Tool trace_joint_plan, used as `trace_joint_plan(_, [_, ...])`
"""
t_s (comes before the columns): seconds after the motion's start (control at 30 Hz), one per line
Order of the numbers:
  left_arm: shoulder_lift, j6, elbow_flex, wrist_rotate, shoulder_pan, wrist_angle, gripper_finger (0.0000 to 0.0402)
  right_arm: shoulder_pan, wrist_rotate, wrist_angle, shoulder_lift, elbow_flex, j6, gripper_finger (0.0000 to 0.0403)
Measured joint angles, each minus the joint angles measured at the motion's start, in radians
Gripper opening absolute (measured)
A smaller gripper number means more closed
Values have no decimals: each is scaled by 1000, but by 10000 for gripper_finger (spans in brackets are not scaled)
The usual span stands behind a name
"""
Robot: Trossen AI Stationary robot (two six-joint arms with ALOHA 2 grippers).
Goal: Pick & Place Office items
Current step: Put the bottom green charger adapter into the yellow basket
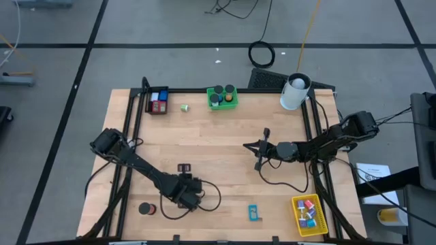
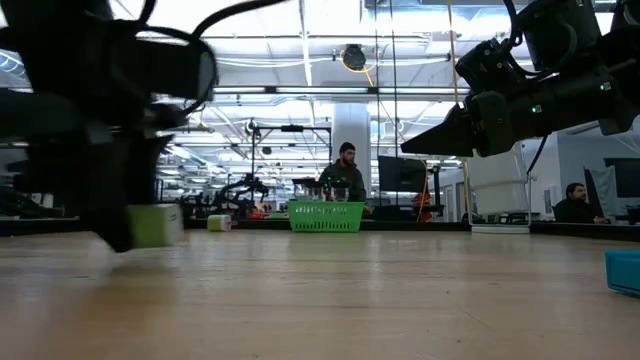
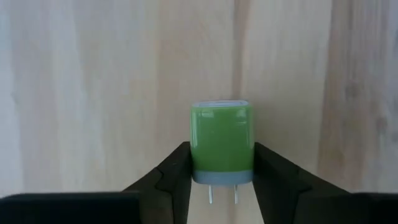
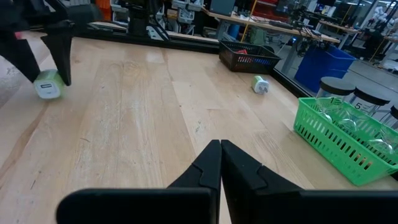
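1. Item in hand: a green plug-in charger block point(image 3: 222, 142), glossy lime body with rounded corners, grey base and two metal prongs. My left pincer point(image 3: 222, 171) has it clamped by the sides between both fingers, partly closed around its width, over the front-left part of the table point(image 1: 225, 143).
2. In the low view the same block point(image 2: 155, 225) hangs at the pincer's tip right at the table's surface; I cannot tell whether it touches the wood. In the right wrist view it shows as a pale green block point(image 4: 48, 85) between dark fingers.
3. Right pincer point(image 4: 220, 163): fingers fully together, gripping nothing, hovering over the table's middle-right point(image 1: 257, 151).
4. Hard to read: from above, the left pincer point(image 1: 187, 194) covers the block entirely. The left arm is a dark blur in the low view.
5. Second green charger point(image 1: 184, 107) lies loose near the far edge, between the black bin point(image 1: 157, 102) and the green basket point(image 1: 222, 98).
6. Black bin holds blue and red pieces. Green basket holds clear jars with dark lids.
7. Yellow bin point(image 1: 308, 214), front-right corner, holds small mixed-colour pieces; too small to sort.
8. Loose on the table: a dark-lidded jar point(image 1: 146, 209) at front left, a cyan clip-like piece point(image 1: 253, 213) at front centre.
9. White cylinder point(image 1: 295, 92) stands at the far right corner.
10. Background: a person point(image 2: 345, 175) behind the green basket, another point(image 2: 572, 203) at the right.
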Motion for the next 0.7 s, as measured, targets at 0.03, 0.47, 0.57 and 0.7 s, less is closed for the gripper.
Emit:
trace_joint_plan(0.03, [0,16,-3,-13,1,35,136,0,0,0,0,0,0,4])
trace_joint_plan(0.47, [-69,451,-320,100,177,960,138,0,-2,50,1,1,0,4])
trace_joint_plan(0.57, [-101,503,-399,208,257,1188,139,1,-3,66,1,0,0,4])
trace_joint_plan(0.7, [-99,527,-467,330,351,1372,139,8,-4,102,1,0,0,4])
